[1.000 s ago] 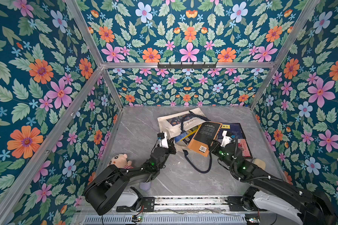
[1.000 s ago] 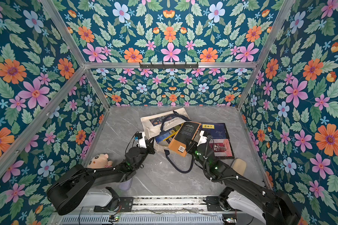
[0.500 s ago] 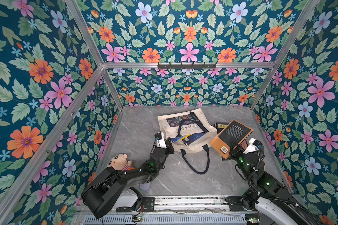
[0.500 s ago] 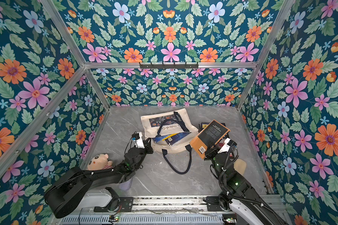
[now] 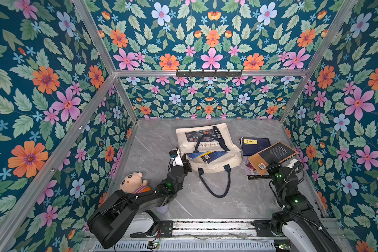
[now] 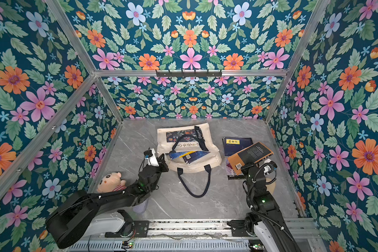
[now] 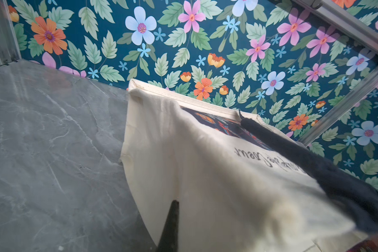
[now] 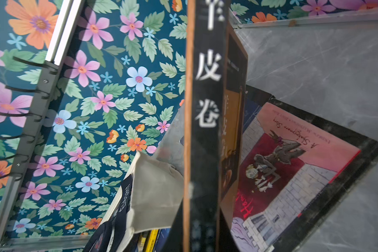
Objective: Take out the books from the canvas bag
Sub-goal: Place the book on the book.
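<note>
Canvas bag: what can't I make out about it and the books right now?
- Books left in the canvas bag: both top views show only ends at its mouth; cloth hides the rest, so no count.
- Left end effector: left wrist view cuts off all but one fingertip; whether it pinches cloth is unclear.
- Stack beside the bag: the orange book in the right end effector covers part of it.

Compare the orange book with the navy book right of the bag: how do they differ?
The orange book is clamped in the right gripper and tilted above the table; the navy book lies flat. The orange book shows a black panel and barcode; the navy book shows a yellow label. Both are out of the bag.
</note>
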You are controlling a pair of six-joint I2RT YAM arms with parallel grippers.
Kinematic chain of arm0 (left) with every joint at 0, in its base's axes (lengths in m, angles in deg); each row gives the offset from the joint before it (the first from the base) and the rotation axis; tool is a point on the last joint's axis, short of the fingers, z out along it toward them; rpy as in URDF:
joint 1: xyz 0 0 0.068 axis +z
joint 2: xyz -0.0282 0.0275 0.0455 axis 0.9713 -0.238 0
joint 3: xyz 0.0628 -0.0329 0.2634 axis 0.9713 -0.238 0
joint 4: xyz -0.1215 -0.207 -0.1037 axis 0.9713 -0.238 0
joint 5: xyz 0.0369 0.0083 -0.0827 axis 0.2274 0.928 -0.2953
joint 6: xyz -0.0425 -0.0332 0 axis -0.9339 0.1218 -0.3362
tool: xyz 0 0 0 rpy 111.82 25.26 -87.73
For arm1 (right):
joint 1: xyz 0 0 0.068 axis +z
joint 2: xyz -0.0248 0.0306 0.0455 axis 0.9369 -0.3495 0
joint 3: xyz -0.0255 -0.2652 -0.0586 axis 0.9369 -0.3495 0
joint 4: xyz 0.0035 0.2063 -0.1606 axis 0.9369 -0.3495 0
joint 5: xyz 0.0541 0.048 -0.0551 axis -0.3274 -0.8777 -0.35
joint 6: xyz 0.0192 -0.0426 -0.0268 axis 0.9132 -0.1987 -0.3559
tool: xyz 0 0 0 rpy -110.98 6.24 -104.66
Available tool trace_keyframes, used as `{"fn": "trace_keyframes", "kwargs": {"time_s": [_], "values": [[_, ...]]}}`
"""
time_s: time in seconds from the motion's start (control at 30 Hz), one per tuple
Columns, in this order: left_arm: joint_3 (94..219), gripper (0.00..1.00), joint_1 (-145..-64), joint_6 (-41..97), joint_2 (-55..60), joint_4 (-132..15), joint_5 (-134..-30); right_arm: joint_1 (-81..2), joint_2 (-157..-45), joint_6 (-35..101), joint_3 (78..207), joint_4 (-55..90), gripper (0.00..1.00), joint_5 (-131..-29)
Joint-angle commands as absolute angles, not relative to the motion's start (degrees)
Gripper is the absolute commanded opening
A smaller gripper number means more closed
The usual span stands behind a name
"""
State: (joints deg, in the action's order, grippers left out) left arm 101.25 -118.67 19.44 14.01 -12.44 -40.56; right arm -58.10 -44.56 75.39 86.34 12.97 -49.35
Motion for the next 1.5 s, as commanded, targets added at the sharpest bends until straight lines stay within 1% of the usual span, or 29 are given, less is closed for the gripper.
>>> {"fn": "trace_keyframes", "kwargs": {"time_s": [0.0,0.2,0.27,0.33,0.53,0.73,0.87,0.93,1.07,1.17,1.27,1.4,1.47], "values": [[101.37,0.00,-118.60,18.59,14.23,-11.51,-38.04,-58.72,-47.71,76.43,85.18,25.43,0.00,-52.13],[101.55,0.00,-118.60,18.65,14.05,-11.59,-38.41,-58.73,-52.87,77.26,82.07,34.30,0.00,-46.54],[101.55,0.00,-118.59,18.59,13.97,-11.52,-38.57,-58.73,-54.19,79.02,81.73,32.62,0.00,-43.81],[101.64,0.00,-118.55,18.52,13.84,-11.57,-38.77,-58.73,-55.70,80.44,80.13,33.92,0.00,-41.33],[102.03,0.00,-118.57,18.30,13.10,-11.62,-39.57,-58.73,-60.91,79.72,79.01,37.28,0.00,-42.71],[102.17,0.00,-118.58,18.37,12.83,-11.62,-40.11,-58.35,-64.34,83.32,78.84,35.17,0.00,-42.99],[102.25,0.00,-118.59,18.41,12.81,-11.62,-40.28,-57.49,-65.40,85.69,79.92,31.27,0.00,-42.48],[102.22,0.00,-118.53,18.41,12.87,-11.68,-40.26,-56.08,-65.05,86.52,79.91,30.24,0.00,-40.66],[102.25,0.00,-118.57,18.50,12.80,-11.68,-40.38,-52.97,-64.86,89.12,82.62,22.13,0.00,-36.68],[102.34,0.00,-118.60,18.50,12.87,-11.75,-40.45,-52.50,-65.20,91.79,82.63,20.93,0.00,-37.15],[102.30,0.00,-118.60,18.59,12.95,-11.80,-40.46,-52.31,-66.43,92.32,83.12,20.42,0.07,-36.77],[102.34,0.00,-118.60,18.59,12.95,-11.92,-40.65,-52.32,-68.64,93.24,83.47,20.02,0.10,-37.21],[102.33,0.00,-118.59,18.58,12.93,-11.90,-40.66,-52.29,-69.74,93.69,83.43,21.14,0.13,-38.27]]}}
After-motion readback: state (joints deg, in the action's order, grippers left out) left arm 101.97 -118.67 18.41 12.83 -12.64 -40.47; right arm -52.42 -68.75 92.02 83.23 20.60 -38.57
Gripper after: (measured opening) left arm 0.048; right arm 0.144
